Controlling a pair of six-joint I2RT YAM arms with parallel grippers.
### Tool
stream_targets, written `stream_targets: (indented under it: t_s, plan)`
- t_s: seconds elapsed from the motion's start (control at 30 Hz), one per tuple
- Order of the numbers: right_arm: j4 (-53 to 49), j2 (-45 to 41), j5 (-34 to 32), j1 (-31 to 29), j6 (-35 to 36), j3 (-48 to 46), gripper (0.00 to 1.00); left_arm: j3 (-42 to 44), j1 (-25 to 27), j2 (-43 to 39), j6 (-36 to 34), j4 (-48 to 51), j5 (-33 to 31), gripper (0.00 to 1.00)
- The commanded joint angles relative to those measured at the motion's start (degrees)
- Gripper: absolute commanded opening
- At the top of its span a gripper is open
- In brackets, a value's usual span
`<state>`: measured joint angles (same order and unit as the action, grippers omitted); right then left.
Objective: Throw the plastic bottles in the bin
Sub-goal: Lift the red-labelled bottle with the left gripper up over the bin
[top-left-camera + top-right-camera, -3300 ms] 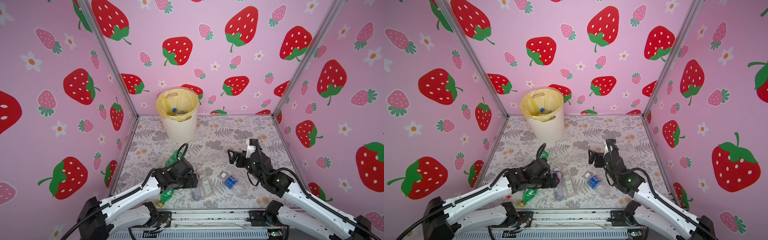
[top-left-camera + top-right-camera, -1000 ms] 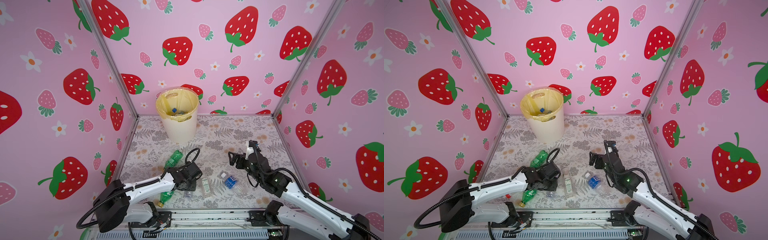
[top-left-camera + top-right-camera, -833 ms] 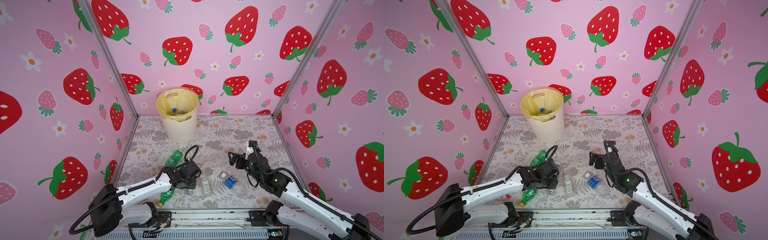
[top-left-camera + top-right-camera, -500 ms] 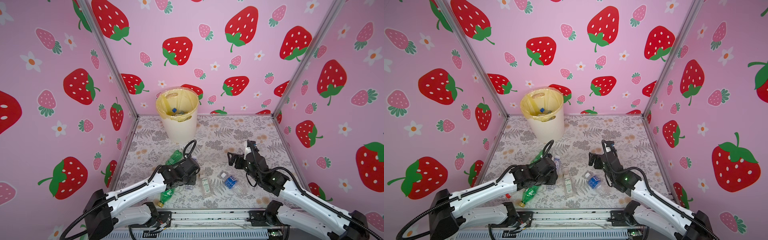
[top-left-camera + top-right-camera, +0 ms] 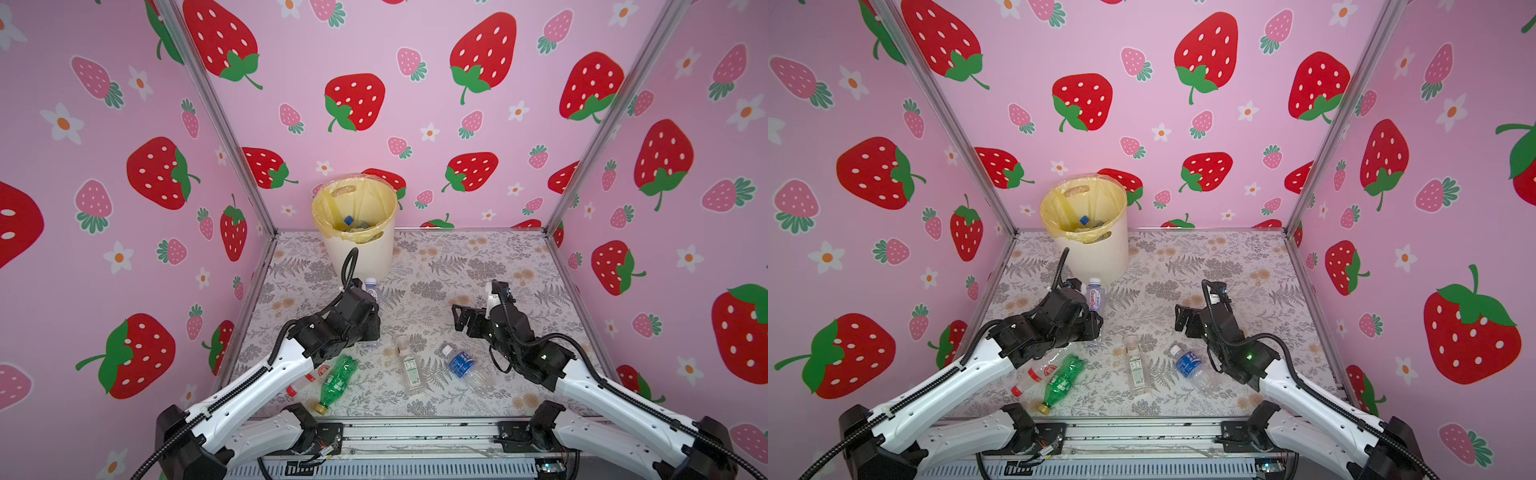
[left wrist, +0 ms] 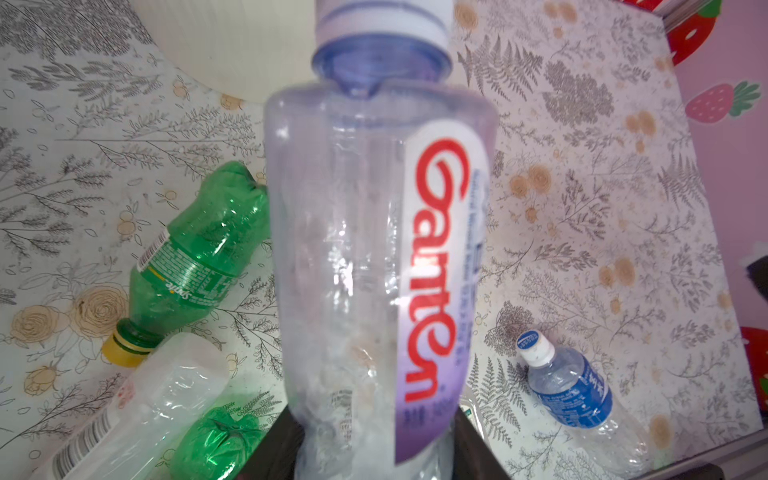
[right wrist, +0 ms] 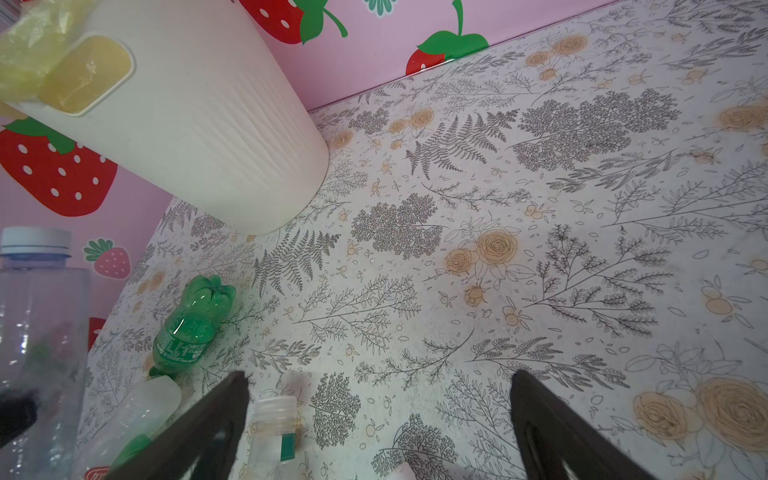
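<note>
The Ganten bottle [image 6: 374,249] is clamped at its lower end by the left gripper [image 6: 374,453]. It is held above the floral floor [image 5: 457,266], just in front of the cream bin [image 5: 365,253], whose ribbed wall stands directly behind the cap. Near the left arm, a green Sprite bottle [image 6: 195,257], a second green bottle [image 5: 338,378] and a red-labelled clear bottle [image 5: 1038,374] are lying flat. Between the arms, a slim clear bottle [image 5: 409,365] and a blue-labelled bottle [image 5: 463,368] are seen. The right gripper [image 7: 380,415] is spread wide and empty. The long axis of the held bottle is nearly upright, with the white cap on top.
</note>
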<state>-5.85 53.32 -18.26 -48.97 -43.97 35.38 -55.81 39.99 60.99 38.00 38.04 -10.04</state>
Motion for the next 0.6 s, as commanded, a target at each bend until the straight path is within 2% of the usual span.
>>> stream_targets:
  t_s: [0.0, 0.23, 0.57]
  plan:
    - [1.36, 1.49, 0.9, 0.07, -1.31, -0.93, 0.99, -4.8, -1.96, -1.35, -2.74, 0.94, -0.47, 0.49]
    - [2.02, 3.03, 1.21, 0.06, -1.11, -1.01, 0.99, -10.44, -8.44, -1.41, -5.16, 1.99, 0.36, 0.49]
    - [2.43, 4.71, 1.51, 0.09, -0.38, -0.3, 0.99, -21.76, -16.14, 0.85, -12.92, 2.93, 2.33, 0.49]
